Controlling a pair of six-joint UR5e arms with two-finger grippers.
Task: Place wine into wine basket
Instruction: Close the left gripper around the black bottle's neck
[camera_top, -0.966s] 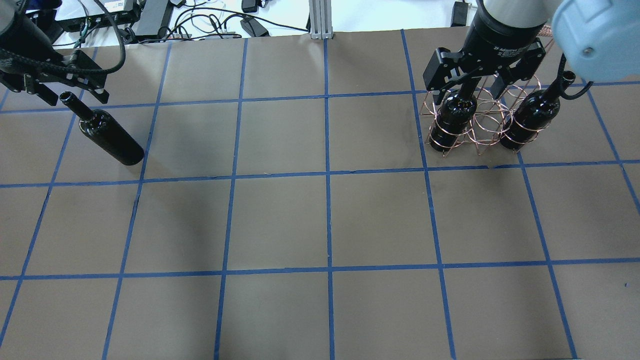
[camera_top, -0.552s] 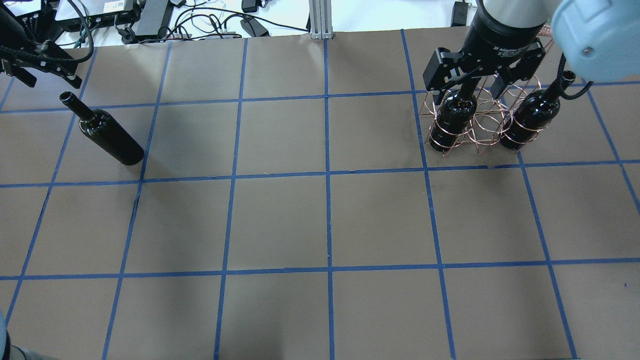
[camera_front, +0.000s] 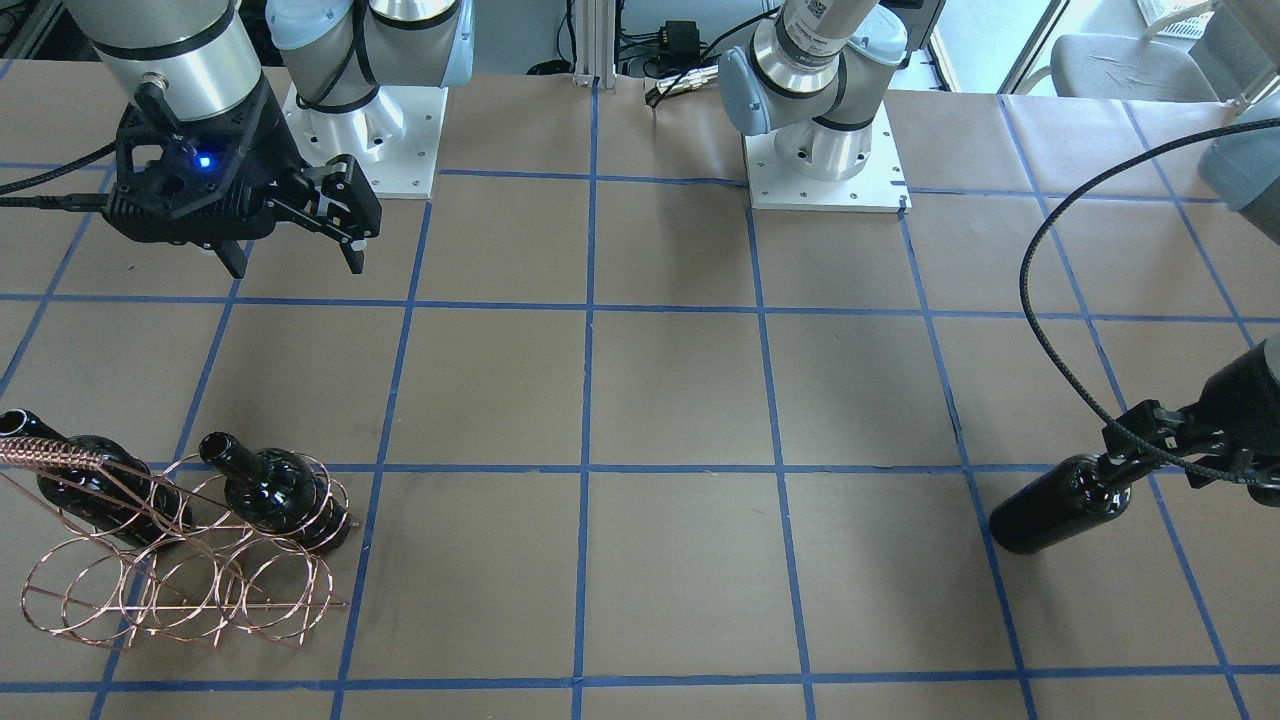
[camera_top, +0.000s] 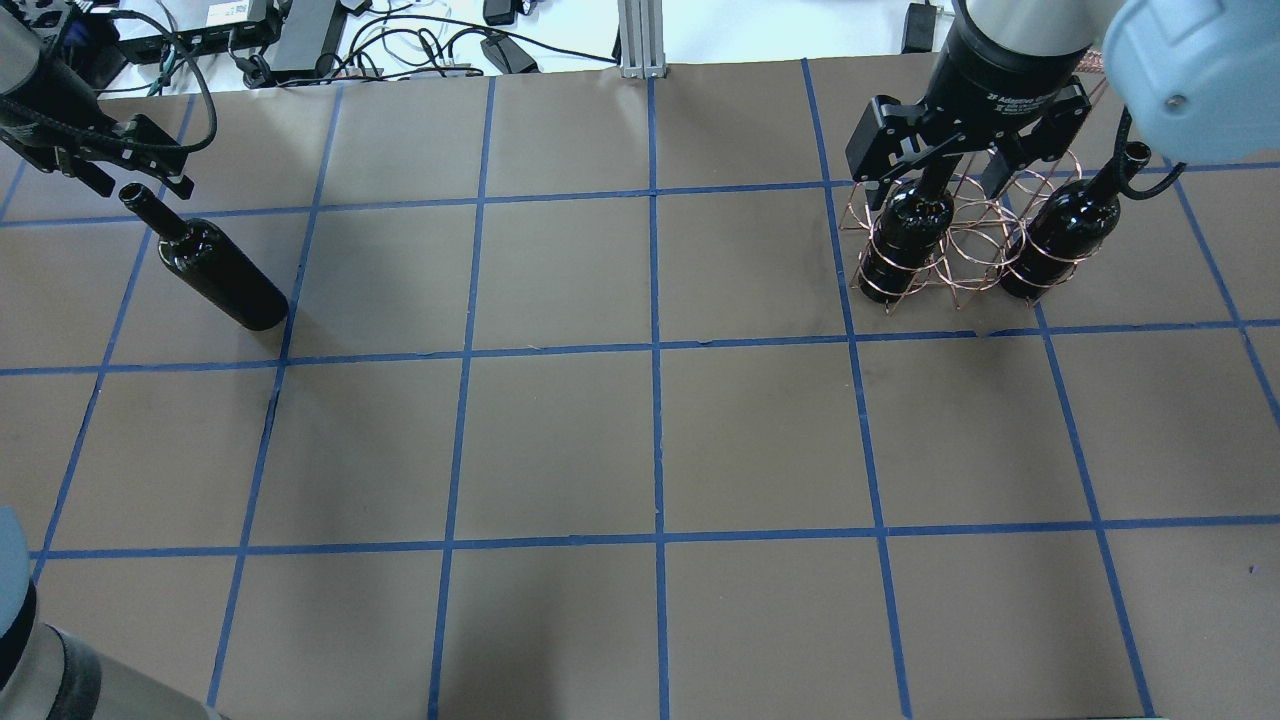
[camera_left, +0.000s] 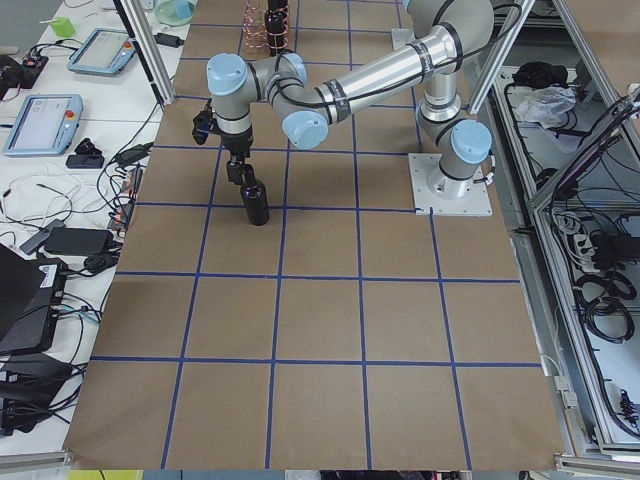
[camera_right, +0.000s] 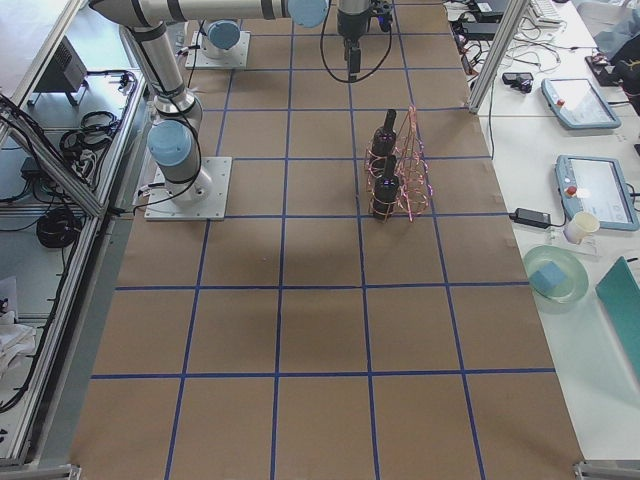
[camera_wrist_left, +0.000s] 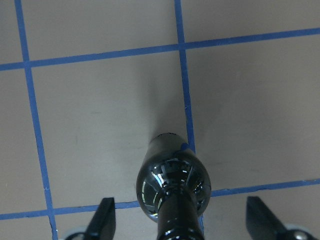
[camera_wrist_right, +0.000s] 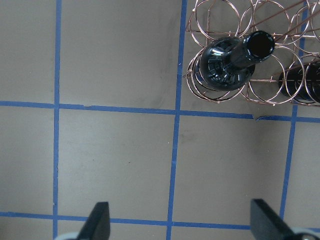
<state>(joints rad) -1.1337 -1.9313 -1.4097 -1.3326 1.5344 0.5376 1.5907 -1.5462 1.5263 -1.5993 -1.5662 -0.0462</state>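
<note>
A dark glossy wine (camera_top: 222, 277) bottle stands upright on the brown table at the far left, also in the front view as wine (camera_front: 1058, 505). My left gripper (camera_top: 140, 182) is open at its mouth. In the left wrist view the fingertips (camera_wrist_left: 105, 218) stand wide apart on either side of the neck (camera_wrist_left: 178, 225) without touching it. The copper wire wine basket (camera_top: 965, 243) sits at the back right and holds two dark bottles (camera_top: 905, 235) (camera_top: 1065, 232). My right gripper (camera_top: 932, 185) hangs open beside the basket, over bare table, holding nothing, as the right wrist view's gripper (camera_wrist_right: 181, 222) confirms.
Blue tape lines divide the table into squares. Cables and power bricks (camera_top: 300, 35) lie beyond the far edge. The arm bases (camera_front: 825, 150) are bolted to the table on the robot's side. The basket has free loops (camera_front: 90, 595) beside the two bottles.
My left gripper swung off to the back left, then returned to the standing bottle's mouth, lower than a second ago. The right gripper, the basket and all bottles stayed put.
</note>
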